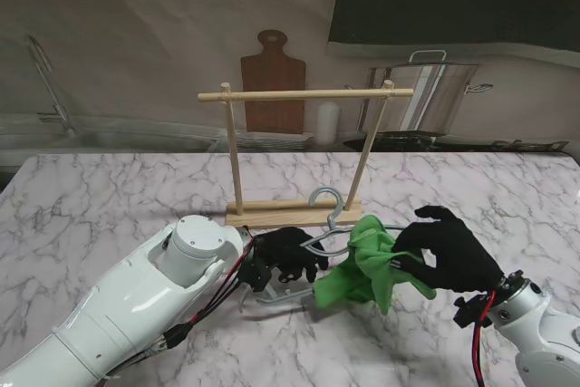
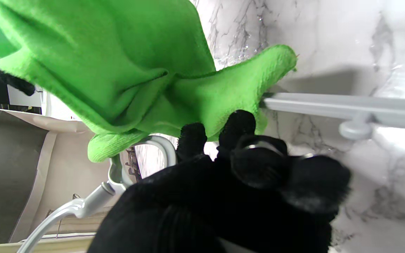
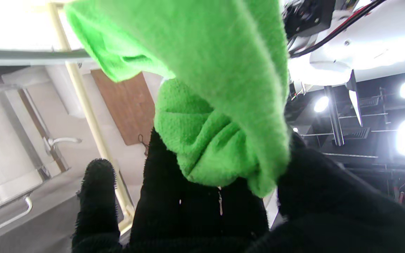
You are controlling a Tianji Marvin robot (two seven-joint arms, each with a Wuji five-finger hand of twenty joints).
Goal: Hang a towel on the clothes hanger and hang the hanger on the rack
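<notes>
A bright green towel (image 1: 367, 265) drapes over the grey clothes hanger (image 1: 328, 208), bunched at the hanger's right side just above the marble table. My black-gloved right hand (image 1: 449, 249) pinches the towel's right edge; the right wrist view shows the towel (image 3: 220, 105) folded between its fingers (image 3: 97, 196). My left hand (image 1: 288, 253) grips the hanger's left shoulder. In the left wrist view the hanger's bar (image 2: 343, 107) runs out from under the towel (image 2: 125, 70), with the hook (image 2: 118, 172) beside my left hand (image 2: 244, 189). The wooden rack (image 1: 304, 95) stands just beyond the hanger.
The rack's base (image 1: 292, 213) lies right behind the hanger hook. A cutting board (image 1: 273, 79), a white cup (image 1: 327, 121) and a steel pot (image 1: 437, 92) stand along the back counter. Marble table (image 1: 100, 197) stretches left and right of the rack.
</notes>
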